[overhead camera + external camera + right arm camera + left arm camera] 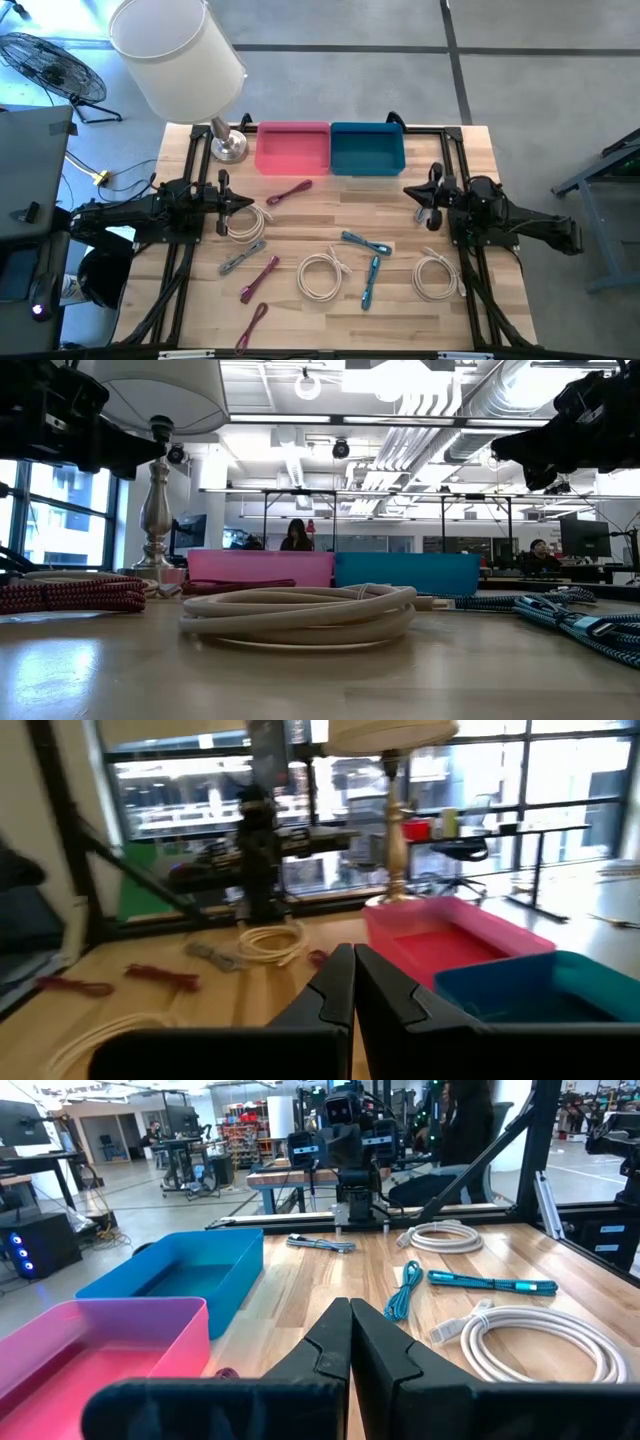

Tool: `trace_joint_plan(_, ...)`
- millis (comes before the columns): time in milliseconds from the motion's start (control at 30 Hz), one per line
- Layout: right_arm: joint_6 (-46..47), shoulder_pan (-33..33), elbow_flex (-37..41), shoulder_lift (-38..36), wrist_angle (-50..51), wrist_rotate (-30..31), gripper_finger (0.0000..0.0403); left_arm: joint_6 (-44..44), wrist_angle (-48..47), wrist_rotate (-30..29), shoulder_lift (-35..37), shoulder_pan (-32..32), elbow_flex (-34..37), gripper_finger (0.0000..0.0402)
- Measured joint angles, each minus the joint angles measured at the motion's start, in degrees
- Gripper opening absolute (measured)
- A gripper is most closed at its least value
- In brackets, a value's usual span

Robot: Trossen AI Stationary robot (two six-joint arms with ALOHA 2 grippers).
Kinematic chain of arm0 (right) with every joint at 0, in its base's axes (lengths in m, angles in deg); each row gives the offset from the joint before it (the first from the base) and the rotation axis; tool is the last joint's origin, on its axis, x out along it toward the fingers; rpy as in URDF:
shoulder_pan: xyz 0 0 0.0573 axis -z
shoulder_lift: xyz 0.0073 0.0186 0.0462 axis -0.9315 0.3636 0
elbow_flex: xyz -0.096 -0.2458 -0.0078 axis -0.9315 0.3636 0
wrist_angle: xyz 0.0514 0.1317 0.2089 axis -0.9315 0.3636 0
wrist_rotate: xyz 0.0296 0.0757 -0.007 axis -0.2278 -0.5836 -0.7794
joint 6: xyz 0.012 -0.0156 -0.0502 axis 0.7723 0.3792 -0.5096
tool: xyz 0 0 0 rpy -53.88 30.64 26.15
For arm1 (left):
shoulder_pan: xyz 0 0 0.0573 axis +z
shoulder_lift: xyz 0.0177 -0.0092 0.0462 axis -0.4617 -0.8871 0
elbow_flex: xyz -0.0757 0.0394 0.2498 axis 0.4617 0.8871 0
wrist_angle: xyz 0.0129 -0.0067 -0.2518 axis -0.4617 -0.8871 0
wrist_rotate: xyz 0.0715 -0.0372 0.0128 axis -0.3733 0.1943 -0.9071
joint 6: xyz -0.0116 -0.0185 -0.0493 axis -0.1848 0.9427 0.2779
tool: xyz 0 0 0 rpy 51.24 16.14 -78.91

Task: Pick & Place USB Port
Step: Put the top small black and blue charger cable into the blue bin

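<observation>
Several bundled USB cables lie flat on the wooden table: red ones (289,192) (259,278), blue ones (364,243) (371,282), a grey one (241,258), and white coils (322,275) (436,276) (248,222). A pink bin (292,147) and a blue bin (367,147) stand side by side at the far edge. My left gripper (250,203) (350,1302) is shut and level above the table's left side, over the white coil. My right gripper (408,190) (353,950) is shut and level above the right side. Neither holds anything.
A lamp with a white shade (180,50) stands on its metal base (228,148) at the far left corner, beside the pink bin. Black frame rails (462,160) run along the table's sides. People sit at desks in the room beyond (297,536).
</observation>
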Motion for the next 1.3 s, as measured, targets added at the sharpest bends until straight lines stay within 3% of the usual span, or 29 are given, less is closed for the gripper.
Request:
trace_joint_plan(167,-4.61,-0.02,-0.06,0.01,0.04,-8.52,0.0000,0.21,-0.04,0.01,0.00,0.00,-0.23,0.0001)
trace_joint_plan(533,-8.53,-2.13,-3.80,1.47,-4.00,-8.33,0.0000,0.56,0.11,0.15,0.00,0.00,-0.44,0.0001)
trace_joint_plan(767,-11.15,-4.50,-10.54,10.72,-4.91,-1.59,0.0014,0.09,0.16,-0.13,-0.02,0.00,-0.51,0.0001)
trace_joint_plan(1100,-14.65,-10.02,-21.35,28.14,-3.41,6.47,0.0114,-6.77,0.19,-7.22,-0.02,0.00,-0.64,0.0001)
trace_joint_plan(1300,-20.43,-14.47,-28.21,36.59,0.47,13.75,0.0151,-14.18,0.31,-9.29,-0.02,0.02,-0.66,0.0001)
